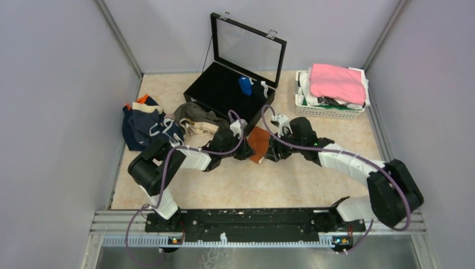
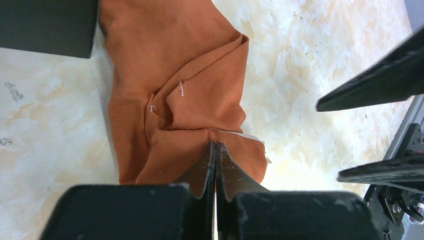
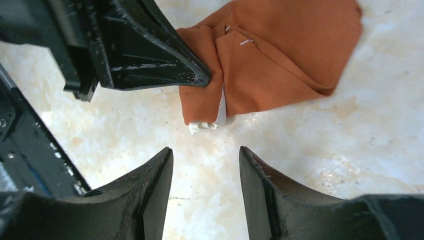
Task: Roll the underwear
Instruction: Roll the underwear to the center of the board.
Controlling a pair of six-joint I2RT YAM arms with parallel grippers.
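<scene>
The rust-orange soft cloth briefs (image 3: 280, 60) lie loosely folded on the pale marbled tabletop (image 3: 350, 150), just ahead of the right gripper (image 3: 205, 150). Its jaws stand apart and empty. The left gripper (image 2: 215, 147) has its jaws pressed together, tips on the near hem; whether a thin layer is nipped between them I cannot tell. The fabric looks light, limp and thin, likely to bunch and drag rather than slide. The best hold seems to be the doubled hem beside the small white label (image 3: 202, 126), taking both layers together.
</scene>
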